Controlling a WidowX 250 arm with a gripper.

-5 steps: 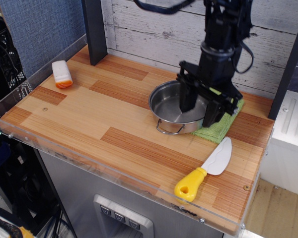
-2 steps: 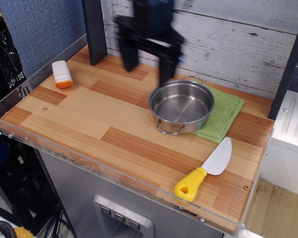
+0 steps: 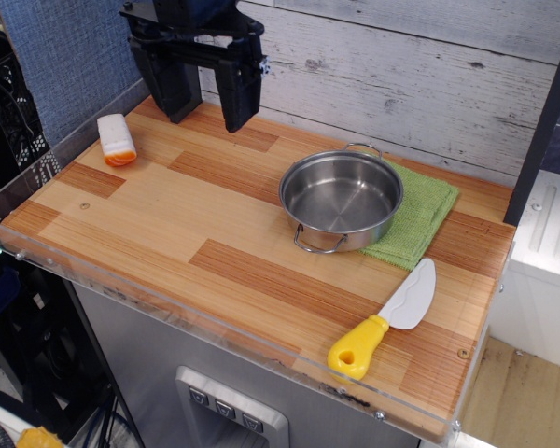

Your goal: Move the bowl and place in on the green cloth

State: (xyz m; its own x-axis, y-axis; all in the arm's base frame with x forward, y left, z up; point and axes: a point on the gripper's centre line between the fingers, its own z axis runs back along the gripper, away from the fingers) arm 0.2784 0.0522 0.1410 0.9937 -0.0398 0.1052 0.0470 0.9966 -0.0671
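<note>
A whitewashed plank wall backs the striped wooden worktop [image 3: 168, 224], and up at its far left corner the black hand [image 3: 205, 105] hangs above the boards with its two thick fingers pointing down and spread apart, gripping nothing and well clear of everything else. The bowl [image 3: 342, 202] stands upright toward the right rear, shiny steel and empty, with one wire loop handle facing the front and the other toward the wall; its right part rests on the green cloth [image 3: 420, 219] while its left part sits over bare wood. A yellow-handled toy knife [image 3: 385, 321] lies near the front right edge, and a small white and orange block [image 3: 117, 139] lies at the far left.
</note>
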